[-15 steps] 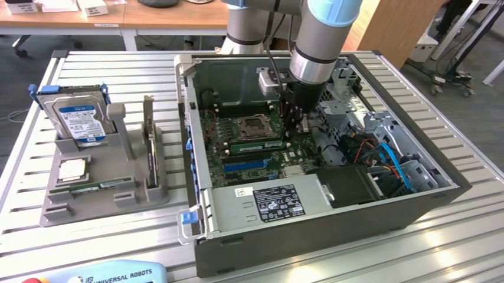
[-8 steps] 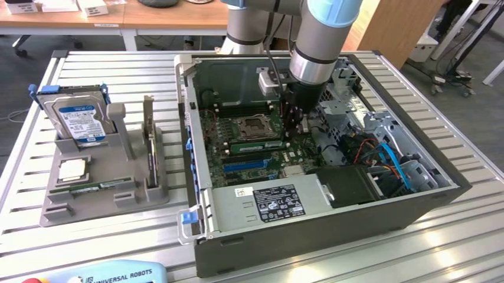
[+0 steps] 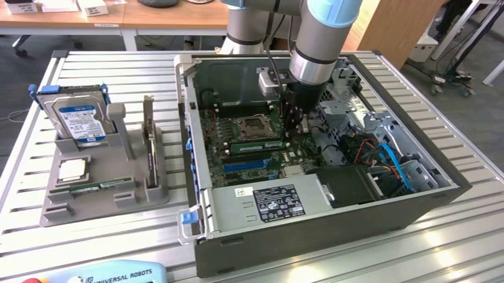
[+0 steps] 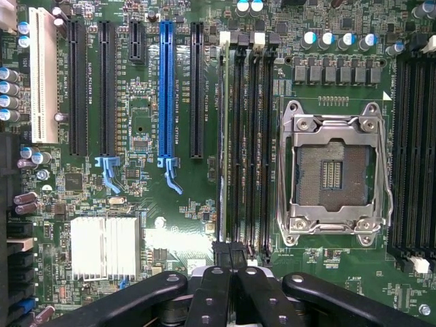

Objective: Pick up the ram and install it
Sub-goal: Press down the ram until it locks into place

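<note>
your gripper (image 4: 230, 262) hangs inside the open computer case (image 3: 441, 188), low over the motherboard (image 4: 150, 204), its black fingers (image 4: 216, 300) pressed together. in the wrist view their tips sit at one end of the bank of black memory slots (image 4: 246, 136) beside the empty silver cpu socket (image 4: 334, 174).

the ram (image 4: 221, 143) looks to stand on edge in the slot nearest the blue expansion slot (image 4: 167, 95): a thin green edge, long axis running straight away from the fingertips along the slot. whether it is still pinched or fully seated, i cannot tell.

out on the slatted table, the grey holder (image 3: 102, 194) carries a blue-labelled hard drive (image 3: 79, 121) and a square silver chip (image 3: 72, 170), well apart from the arm.
</note>
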`<state>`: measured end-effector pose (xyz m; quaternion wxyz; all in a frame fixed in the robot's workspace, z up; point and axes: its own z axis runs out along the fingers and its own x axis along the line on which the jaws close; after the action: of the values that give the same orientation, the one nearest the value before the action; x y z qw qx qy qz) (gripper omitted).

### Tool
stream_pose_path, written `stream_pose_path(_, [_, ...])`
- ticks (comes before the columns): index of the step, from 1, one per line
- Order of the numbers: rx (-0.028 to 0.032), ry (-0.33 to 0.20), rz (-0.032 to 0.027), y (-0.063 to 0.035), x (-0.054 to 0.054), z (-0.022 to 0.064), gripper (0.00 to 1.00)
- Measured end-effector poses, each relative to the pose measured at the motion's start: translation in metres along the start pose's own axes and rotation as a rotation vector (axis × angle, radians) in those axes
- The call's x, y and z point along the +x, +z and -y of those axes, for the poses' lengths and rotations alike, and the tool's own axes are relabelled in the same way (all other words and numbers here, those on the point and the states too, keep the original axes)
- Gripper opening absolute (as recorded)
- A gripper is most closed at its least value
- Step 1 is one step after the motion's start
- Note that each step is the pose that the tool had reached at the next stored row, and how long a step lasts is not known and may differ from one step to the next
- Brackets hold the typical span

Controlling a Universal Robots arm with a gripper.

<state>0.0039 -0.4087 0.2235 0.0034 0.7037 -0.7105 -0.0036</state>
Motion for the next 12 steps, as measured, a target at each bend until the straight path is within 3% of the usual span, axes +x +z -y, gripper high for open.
stream_pose_path(12, [-0.0001,0.0,-0.0001,0.0007,0.0,0.0,0.1])
